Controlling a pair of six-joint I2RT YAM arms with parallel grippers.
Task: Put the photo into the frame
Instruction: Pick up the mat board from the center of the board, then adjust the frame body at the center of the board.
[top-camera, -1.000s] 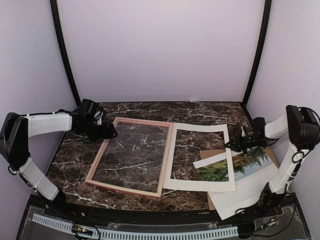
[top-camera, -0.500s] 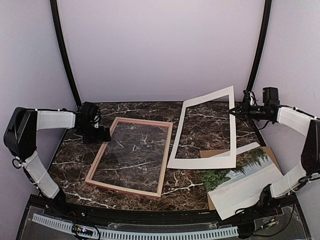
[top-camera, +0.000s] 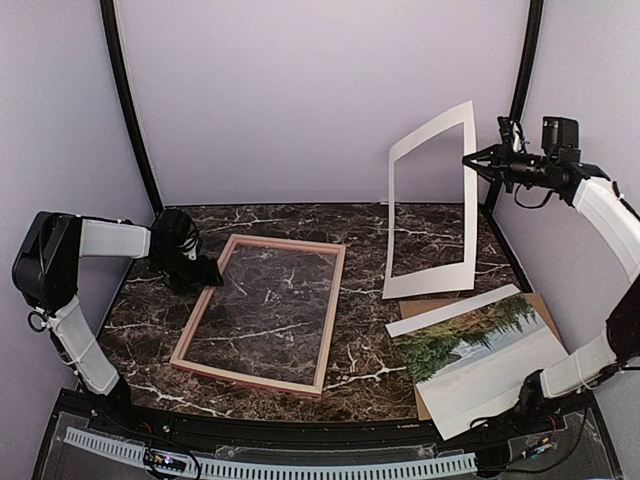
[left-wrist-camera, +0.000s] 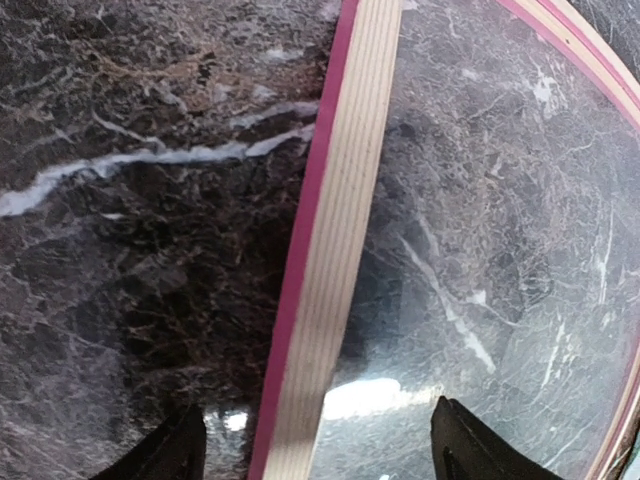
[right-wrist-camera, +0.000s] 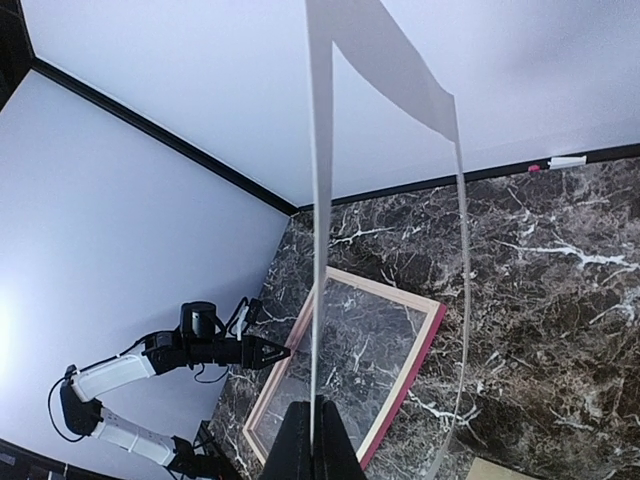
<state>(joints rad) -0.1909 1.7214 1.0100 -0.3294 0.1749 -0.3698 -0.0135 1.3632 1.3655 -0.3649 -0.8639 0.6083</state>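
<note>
The left gripper (left-wrist-camera: 315, 438) has its jaws apart, one fingertip on each side of the frame's left rail and neither touching it. The right gripper (right-wrist-camera: 314, 440) is clamped on the right edge of a white mat board, held high in the air at the far right.

The dark marble table (top-camera: 150, 320) carries everything else. The frame (top-camera: 332, 315) is the largest thing on it. It lies flat on the left half, slightly askew, pale wood facing up and a pink-red strip along the outer edge of the rail. In the left wrist view the marble inside the rail looks hazier than the marble outside and carries a bright glare – as seen through a pane.

The mat board (top-camera: 430, 284) hangs nearly upright from the right gripper, with its rectangular window facing the room. Its lower edge is close to the table behind the photo, but whether it touches cannot be told. From the right wrist view it is seen almost edge-on, bowing a little.

The photo (top-camera: 470, 345) lies face up at the near right, trees toward the frame and pale sky toward the right arm's base. It is well apart from the frame – not in it – and lies on a brown backing board (top-camera: 543, 303), of which only the corners show.
</note>
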